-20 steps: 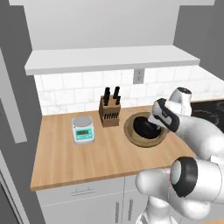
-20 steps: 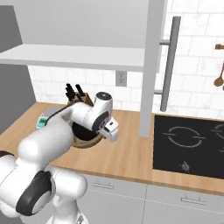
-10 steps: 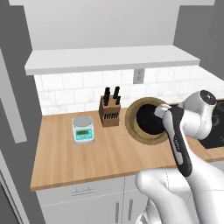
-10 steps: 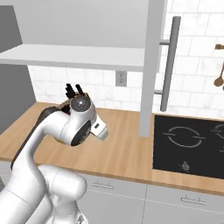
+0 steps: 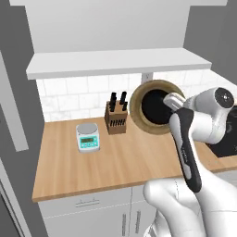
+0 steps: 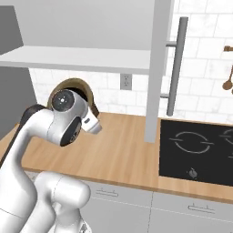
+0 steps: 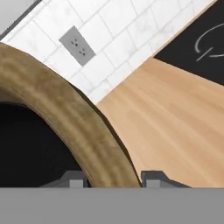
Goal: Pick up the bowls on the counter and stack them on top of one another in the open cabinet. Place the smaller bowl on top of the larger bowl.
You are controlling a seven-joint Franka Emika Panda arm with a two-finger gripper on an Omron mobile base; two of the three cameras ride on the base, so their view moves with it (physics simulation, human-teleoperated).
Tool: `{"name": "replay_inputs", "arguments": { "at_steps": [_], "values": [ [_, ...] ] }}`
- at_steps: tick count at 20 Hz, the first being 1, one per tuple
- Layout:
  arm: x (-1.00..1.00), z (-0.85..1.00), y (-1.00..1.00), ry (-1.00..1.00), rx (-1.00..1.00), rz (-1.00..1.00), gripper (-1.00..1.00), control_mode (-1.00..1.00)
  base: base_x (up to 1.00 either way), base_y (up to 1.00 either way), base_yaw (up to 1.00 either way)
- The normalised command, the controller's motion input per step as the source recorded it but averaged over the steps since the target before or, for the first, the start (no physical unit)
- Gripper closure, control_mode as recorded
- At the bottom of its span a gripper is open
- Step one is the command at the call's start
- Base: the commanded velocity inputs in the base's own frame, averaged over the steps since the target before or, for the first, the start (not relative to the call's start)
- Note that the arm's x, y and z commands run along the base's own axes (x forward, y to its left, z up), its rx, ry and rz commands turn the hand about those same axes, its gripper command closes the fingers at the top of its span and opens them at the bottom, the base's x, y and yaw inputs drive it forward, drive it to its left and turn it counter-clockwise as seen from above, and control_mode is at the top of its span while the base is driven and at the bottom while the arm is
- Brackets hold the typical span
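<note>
The wooden bowl (image 5: 156, 113) is off the table (image 5: 115, 162), tipped nearly on edge below the cabinet shelf (image 5: 115, 62), with the black bowl (image 5: 156, 107) apparently nested inside. The jaws are clamped on its thick rim, one each side. Expect it stiff and fairly heavy; level it or the glossy bowl may slide out.

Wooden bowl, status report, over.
Gripper shut on the wooden bowl rim, a jaw each side. Bowl lifted off the counter, tipped on edge, dark inside. Below the cabinet shelf; knife block beside it.
</note>
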Motion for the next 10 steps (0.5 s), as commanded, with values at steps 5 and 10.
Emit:
{"name": "replay_inputs", "arguments": {
  "at_steps": [5,10],
  "values": [
    [0.09,1.00,0.00,0.00,0.11,-0.12,1.00,-1.00,0.00,0.00,0.00],
    [0.19,1.00,0.00,0.10,0.26,-0.14,1.00,-1.00,0.00,0.00,0.00]
  ]
}}
